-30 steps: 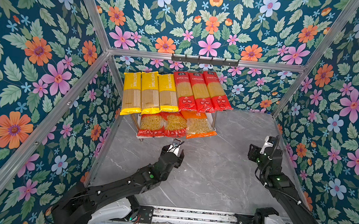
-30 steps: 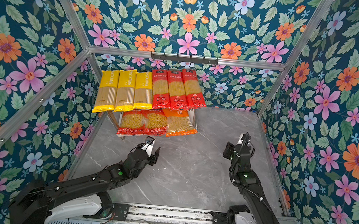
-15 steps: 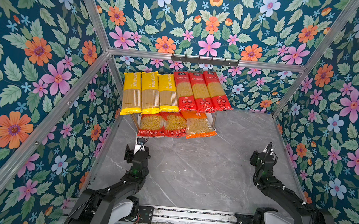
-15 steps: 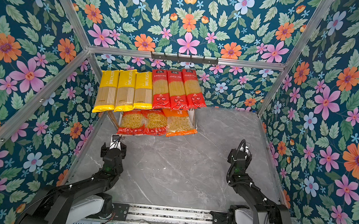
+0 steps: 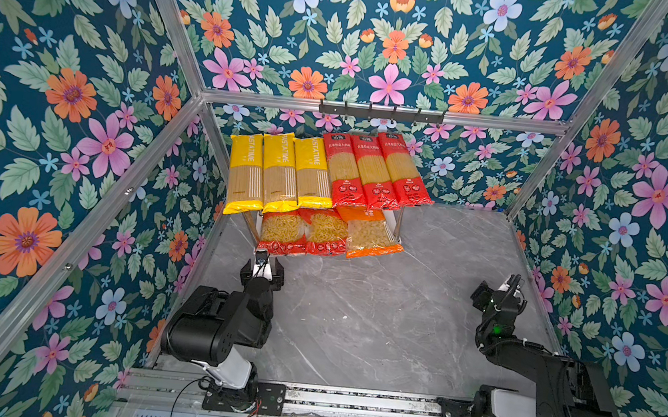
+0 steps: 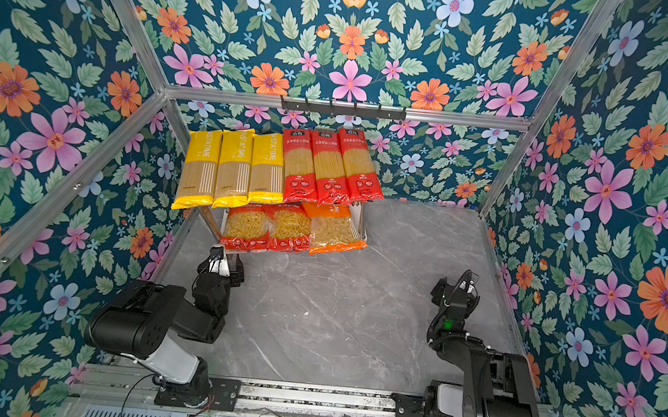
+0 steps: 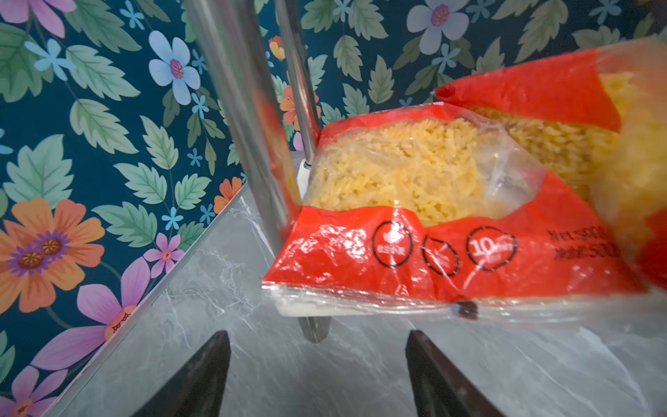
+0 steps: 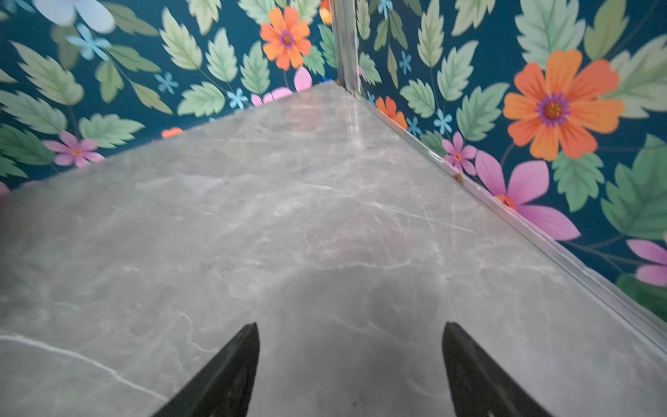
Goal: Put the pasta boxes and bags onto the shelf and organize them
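Left gripper (image 5: pixel 263 268): spread wide, empty, low over the table (image 5: pixel 376 314), aimed at the shelf (image 5: pixel 399 224). In the left wrist view, sits just short of the near-left leg (image 7: pixel 245 126), with the nearest short red pack (image 7: pixel 415 202) straight ahead and a little to the right.

Right gripper (image 5: pixel 498 290): likewise spread and empty, over bare table by the right wall, well apart from the shelf.

Farther out, on the upper board: three yellow spaghetti packs (image 5: pixel 279 175) beside three red spaghetti packs (image 5: pixel 369 171), side by side, long axes running from the back wall toward the robot, near ends hanging over the front edge. On the lower board: two short red packs (image 5: pixel 282 231) and the orange pack (image 5: pixel 369 236) in a row, also overhanging in front.

Judging by this: no pack left on the table, so probably finished; any last nudge falls to the left arm, the nearer one.

Against a second ago: left arm drawn back from mid-table and folded; right gripper pulled back lower and spread wider; packs unmoved.
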Controlling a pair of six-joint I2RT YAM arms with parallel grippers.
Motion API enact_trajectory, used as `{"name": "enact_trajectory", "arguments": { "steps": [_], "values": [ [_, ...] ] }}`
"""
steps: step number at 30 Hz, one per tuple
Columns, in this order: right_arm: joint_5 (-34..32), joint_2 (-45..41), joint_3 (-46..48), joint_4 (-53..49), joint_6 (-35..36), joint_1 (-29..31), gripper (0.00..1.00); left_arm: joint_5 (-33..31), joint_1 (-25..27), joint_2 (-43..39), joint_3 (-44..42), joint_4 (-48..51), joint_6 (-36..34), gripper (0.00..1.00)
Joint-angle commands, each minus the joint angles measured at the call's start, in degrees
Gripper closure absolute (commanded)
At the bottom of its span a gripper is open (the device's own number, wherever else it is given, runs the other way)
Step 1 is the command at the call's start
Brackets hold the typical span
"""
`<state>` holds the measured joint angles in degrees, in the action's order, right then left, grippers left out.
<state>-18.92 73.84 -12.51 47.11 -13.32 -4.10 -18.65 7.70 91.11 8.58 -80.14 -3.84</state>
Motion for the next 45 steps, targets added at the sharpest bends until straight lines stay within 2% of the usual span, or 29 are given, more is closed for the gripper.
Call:
{"name": "enact_trajectory", "arguments": {
  "steps": [1,3,6,9,12,14,15,16,17,18,19,20,22,24,26,28,31,34,41,45],
  "values": [
    [2.82,1.00,-0.18,5.27,0.51,-0.11,0.19,0.19,-0.50,2.35,1.80,-4.79,0.99,0.21],
    [3.36,0.44,-0.54,3.51,0.24,-0.08,0.18,-0.01,-0.65,1.19,2.61,-0.58,1.94,0.22],
    [3.44,0.69,-0.16,4.74,0.37,-0.12,0.15,-1.64,-0.75,1.72,3.71,0.27,2.69,0.20],
    [4.41,0.84,-0.33,4.39,0.55,-0.19,0.14,-1.74,-1.02,1.34,4.68,2.79,3.13,0.15],
    [8.62,2.18,-0.66,5.59,2.49,-0.16,0.14,-1.57,-1.20,1.26,5.04,3.56,3.31,0.12],
    [12.53,6.70,0.18,11.16,4.35,-0.21,0.13,-1.26,-1.48,1.28,5.43,4.25,3.51,0.10],
    [12.98,10.90,0.99,19.98,5.66,-0.21,0.14,-1.04,-1.75,1.19,5.69,4.96,3.73,0.10],
    [13.34,10.57,0.92,19.77,6.04,-0.04,0.14,-0.63,-2.10,1.17,6.04,5.65,3.99,0.09],
    [12.61,6.93,-0.81,9.58,4.64,0.00,0.14,-0.13,-2.52,1.17,6.39,6.37,4.30,0.09],
    [12.36,7.01,-0.82,8.52,4.67,0.01,0.13,0.40,-2.87,1.02,6.68,7.14,4.59,0.09],
    [12.20,10.14,0.30,17.57,5.66,0.10,0.07,1.19,-3.42,1.08,6.95,7.79,4.99,0.08],
    [11.20,10.04,0.53,17.71,5.66,0.44,0.01,2.15,-4.25,1.00,7.27,8.56,5.61,0.07],
    [10.40,7.13,-0.67,9.66,4.65,0.58,0.01,3.74,-5.16,0.74,7.09,8.71,6.45,0.00],
    [9.71,10.17,0.04,16.99,5.88,1.01,0.01,3.87,-5.33,0.82,7.12,8.63,6.43,0.00],
    [9.97,7.41,-1.07,9.46,4.92,1.02,0.01,3.80,-5.31,0.82,7.07,8.60,6.47,0.00],
    [9.71,9.58,-0.38,15.28,5.72,1.02,0.01,3.84,-5.33,0.74,6.98,8.52,6.44,0.00],
    [9.95,7.91,-0.88,11.26,5.15,1.02,0.01,3.76,-5.30,0.75,6.93,8.33,6.38,0.00],
    [9.70,9.38,-0.47,14.72,5.67,1.02,0.01,3.80,-5.27,0.67,6.82,8.26,6.38,0.00],
    [11.61,8.99,-2.91,8.74,6.37,1.27,0.01,3.78,-5.33,0.74,6.89,8.33,6.38,0.00],
    [11.56,9.13,-2.84,9.31,6.47,1.29,0.01,3.80,-5.31,0.74,6.89,8.37,6.37,0.00]
  ]
}}
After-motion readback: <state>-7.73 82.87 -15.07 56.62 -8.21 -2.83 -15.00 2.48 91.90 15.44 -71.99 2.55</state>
